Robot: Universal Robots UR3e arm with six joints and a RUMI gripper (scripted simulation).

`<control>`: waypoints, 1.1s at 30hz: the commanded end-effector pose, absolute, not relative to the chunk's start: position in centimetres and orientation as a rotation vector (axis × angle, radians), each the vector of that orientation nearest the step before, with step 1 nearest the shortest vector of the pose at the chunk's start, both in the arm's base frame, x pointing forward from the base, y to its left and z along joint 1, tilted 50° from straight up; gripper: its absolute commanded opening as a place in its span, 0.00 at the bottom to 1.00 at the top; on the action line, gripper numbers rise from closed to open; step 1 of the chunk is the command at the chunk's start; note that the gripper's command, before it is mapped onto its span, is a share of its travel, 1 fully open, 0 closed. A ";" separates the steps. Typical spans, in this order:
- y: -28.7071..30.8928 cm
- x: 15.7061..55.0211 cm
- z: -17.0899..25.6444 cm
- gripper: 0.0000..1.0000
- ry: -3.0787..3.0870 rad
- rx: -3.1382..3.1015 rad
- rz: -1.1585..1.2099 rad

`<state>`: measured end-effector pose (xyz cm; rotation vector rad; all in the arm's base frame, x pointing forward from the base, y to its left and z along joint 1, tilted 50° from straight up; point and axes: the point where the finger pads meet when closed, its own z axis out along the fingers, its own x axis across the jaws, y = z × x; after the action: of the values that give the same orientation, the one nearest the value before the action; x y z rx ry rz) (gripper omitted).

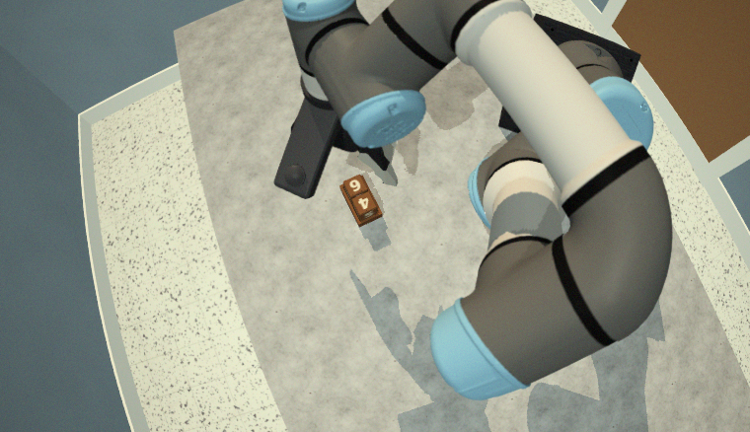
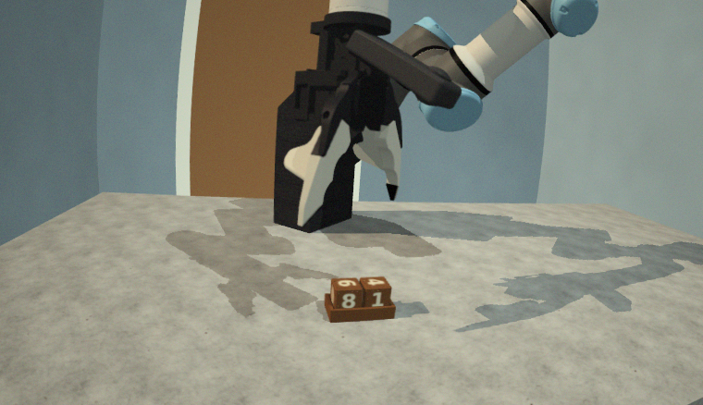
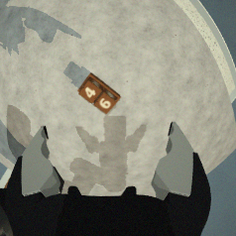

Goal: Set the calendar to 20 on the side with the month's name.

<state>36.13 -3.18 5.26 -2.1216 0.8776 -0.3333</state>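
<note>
A small brown calendar tray sits on the grey table top with two brown cubes in it, side by side and flat. In the exterior view the left cube shows 8 on its near side and 6 on top. The right cube shows 1 on its near side and 4 on top. The tops 6 and 4 show from above, and in the wrist view. My gripper hangs open and empty, well above and behind the tray. No month name is visible.
The arm's dark base block stands on the table behind the tray. The arm's big elbow hangs over the right part of the table. A speckled floor surrounds the table.
</note>
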 end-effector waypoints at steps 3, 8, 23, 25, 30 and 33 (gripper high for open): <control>-3.0 36.1 5.0 1.00 0.647 -2.211 -0.449; -2.8 36.1 4.8 1.00 0.532 -2.253 -0.503; -2.5 36.0 4.1 1.00 0.137 -2.354 -0.675; -2.4 36.0 4.0 1.00 0.094 -2.362 -0.692; -2.4 36.0 3.8 1.00 0.010 -2.375 -0.726; -2.4 36.0 3.7 1.00 -0.025 -2.379 -0.740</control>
<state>35.96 -2.33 3.84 -2.3730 0.0335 -0.7138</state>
